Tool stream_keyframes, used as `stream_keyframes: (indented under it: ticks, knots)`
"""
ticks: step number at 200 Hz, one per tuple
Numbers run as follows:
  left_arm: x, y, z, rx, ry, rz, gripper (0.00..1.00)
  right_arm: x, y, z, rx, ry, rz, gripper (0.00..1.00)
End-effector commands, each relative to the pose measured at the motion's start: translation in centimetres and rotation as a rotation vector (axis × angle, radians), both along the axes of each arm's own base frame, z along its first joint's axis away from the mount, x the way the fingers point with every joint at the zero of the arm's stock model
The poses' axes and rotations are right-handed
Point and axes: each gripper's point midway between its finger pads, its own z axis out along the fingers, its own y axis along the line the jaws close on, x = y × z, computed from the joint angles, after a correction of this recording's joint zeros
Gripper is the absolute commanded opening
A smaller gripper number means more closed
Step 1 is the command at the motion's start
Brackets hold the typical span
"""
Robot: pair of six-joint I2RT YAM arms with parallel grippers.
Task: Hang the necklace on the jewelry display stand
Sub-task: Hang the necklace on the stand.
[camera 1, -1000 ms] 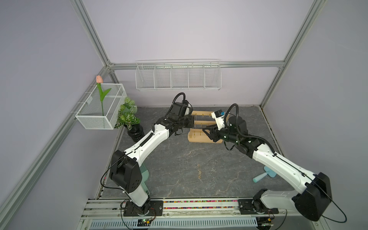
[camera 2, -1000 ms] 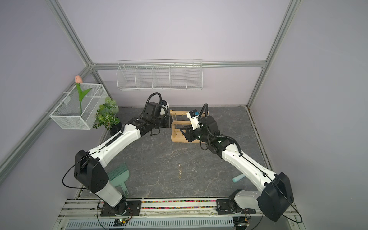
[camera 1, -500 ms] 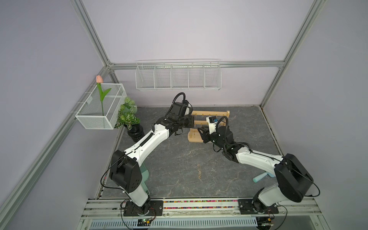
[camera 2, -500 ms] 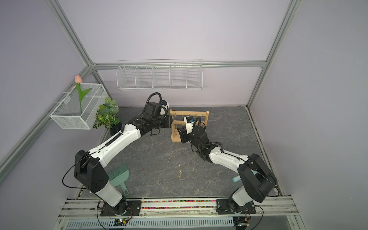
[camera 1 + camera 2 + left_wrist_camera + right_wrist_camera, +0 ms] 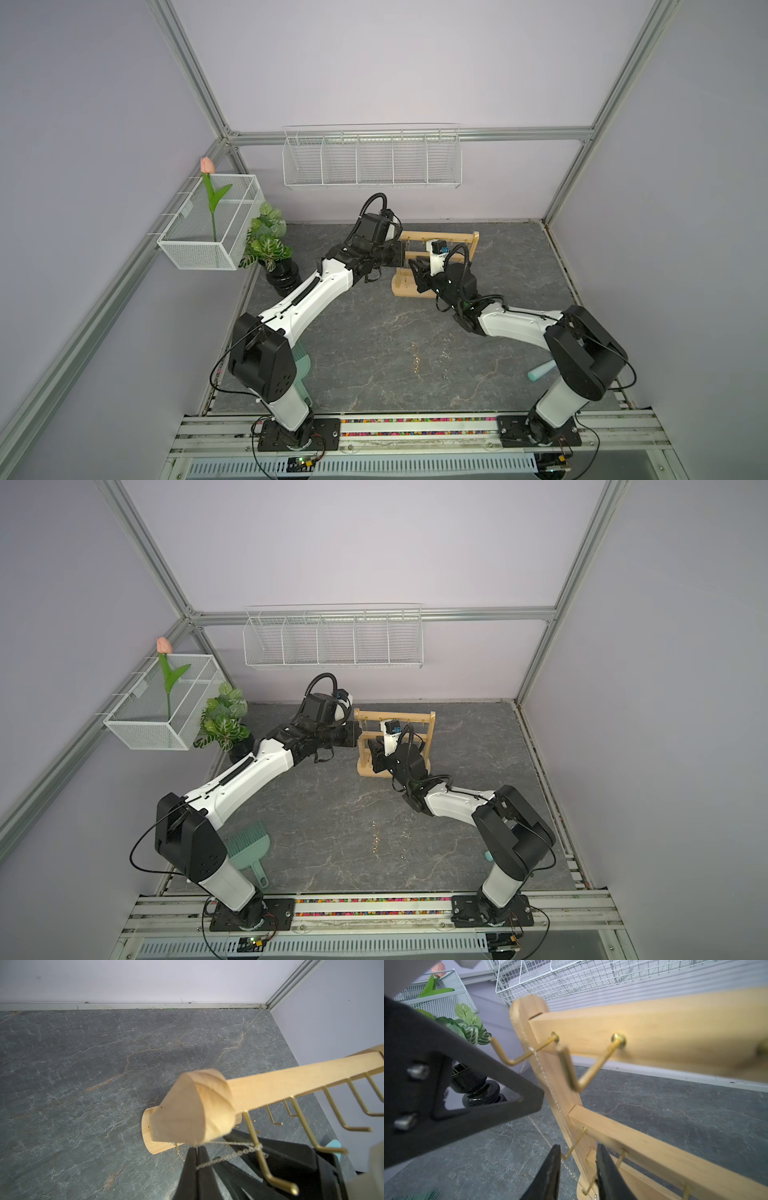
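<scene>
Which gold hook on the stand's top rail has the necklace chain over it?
The end hook beside the rounded post: the necklace drapes across it, while the next hook is bare.

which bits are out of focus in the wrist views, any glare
right wrist view: near gold hook and upper rail soft, glare on the black vase; left wrist view: jewelry display stand post top blurred, necklace chain legible; both top views: sharp, evenly lit.

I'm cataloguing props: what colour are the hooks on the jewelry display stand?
Shiny gold. The hooks show best in the right wrist view.
</scene>
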Motion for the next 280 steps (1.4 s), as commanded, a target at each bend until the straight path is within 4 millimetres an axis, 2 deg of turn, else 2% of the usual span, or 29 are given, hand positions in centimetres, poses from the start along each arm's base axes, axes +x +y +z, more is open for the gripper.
stream_keyframes:
  ticks: [1,45,105,124,156,220,280]
  knots:
    - [-0.2,0.1,0.9,-0.016,-0.016,-0.001,0.0,0.4,0.9,2.3,0.052,-0.073,0.009,0.32]
    - [-0.3,0.1,1.0,-0.019,-0.016,-0.001,0.0,0.7,1.0,2.5,0.037,-0.089,-0.005,0.3]
    - [-0.4,0.2,1.1,-0.025,-0.018,0.0,0.0,1.3,1.8,1.9,0.027,-0.088,-0.002,0.23]
    - [-0.4,0.4,1.5,-0.028,-0.024,0.004,0.0,1.4,1.9,1.8,0.022,-0.088,-0.001,0.17]
    - [-0.3,0.5,1.6,-0.028,-0.026,0.008,0.0,0.9,1.7,2.7,0.022,-0.109,0.008,0.07]
    - [-0.3,0.6,1.7,-0.031,-0.029,0.011,0.0,-0.9,1.5,5.3,0.015,-0.144,0.033,0.07]
    - [-0.4,0.8,1.3,-0.02,-0.011,0.013,0.0,-1.4,1.2,4.8,-0.012,-0.112,0.03,0.07]
